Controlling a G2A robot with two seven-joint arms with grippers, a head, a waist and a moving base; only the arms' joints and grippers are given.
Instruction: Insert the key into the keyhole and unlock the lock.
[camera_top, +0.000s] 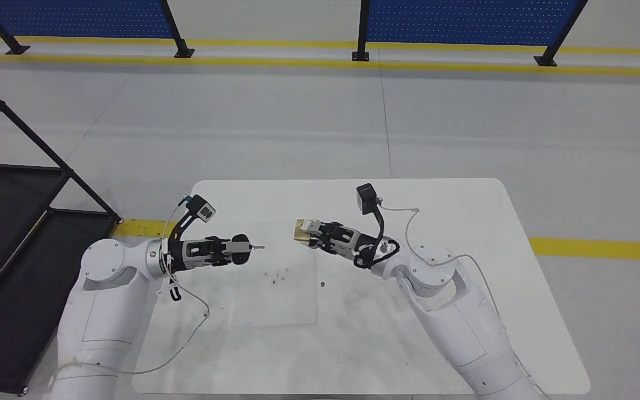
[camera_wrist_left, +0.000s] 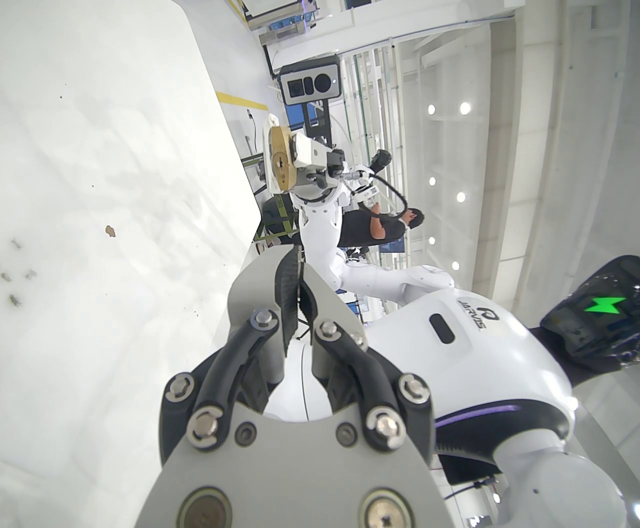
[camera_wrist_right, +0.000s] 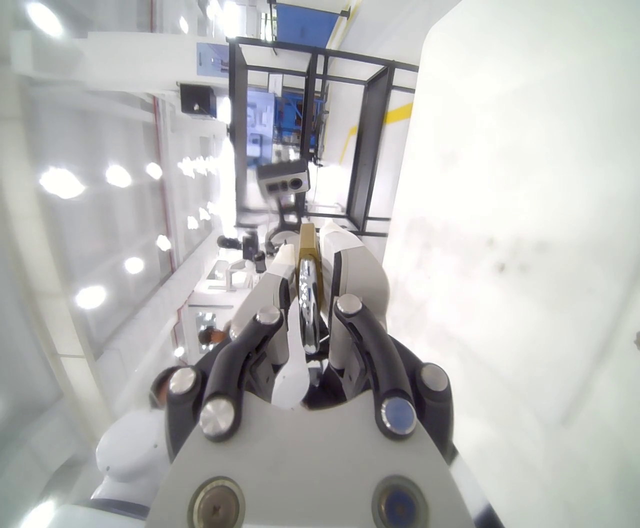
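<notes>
Two pincers face each other above the counter (camera_top: 470, 210). Our left pincer (camera_wrist_left: 297, 270) has its grey metal fingers drawn together, the black ribbed pads (camera_wrist_left: 285, 295) pinched on the key (camera_top: 253, 244). Its thin silvery tip juts out toward the lock. How its head sits between the pads we cannot tell.

Our right pincer (camera_top: 312, 233) is clamped on the lock (camera_top: 299, 232), with white fingers flat against the two broad sides of the body. The lock is brass-coloured and slim, with a rounded oval end face. That face carries the keyhole (camera_wrist_left: 281, 161) and is turned toward the key. The bright, polished shackle (camera_wrist_right: 307, 315) points the other way, back toward our right wrist.

Key tip and lock are apart, on roughly one line, with an open gap between them.

Below the lock the counter is white, smooth and matte, lightly scuffed, with rounded corners. From under the lock it spreads broadly toward every edge, the far edge lying nearest. Several small dark specks (camera_top: 273, 275) lie on the surface below the gap, on the key's side of the lock.
</notes>
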